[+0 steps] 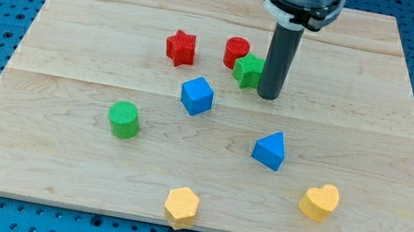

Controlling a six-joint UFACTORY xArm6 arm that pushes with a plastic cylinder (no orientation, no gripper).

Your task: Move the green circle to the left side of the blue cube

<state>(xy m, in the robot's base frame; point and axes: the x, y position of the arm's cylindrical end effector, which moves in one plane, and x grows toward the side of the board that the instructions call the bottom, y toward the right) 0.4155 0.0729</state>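
The green circle (pixel 124 119) is a short green cylinder on the wooden board (pixel 75 42), left of centre. The blue cube (pixel 197 95) stands to its upper right, a clear gap between them. My tip (pixel 268 95) rests on the board to the right of the blue cube and far from the green circle. It sits right beside a green star-shaped block (pixel 247 70), at that block's right edge.
A red star (pixel 181 47) and a red cylinder (pixel 237 52) stand above the blue cube. A blue triangular block (pixel 270 150) lies right of centre. A yellow heart (pixel 320 202) and a yellow hexagon (pixel 182 205) lie near the bottom edge.
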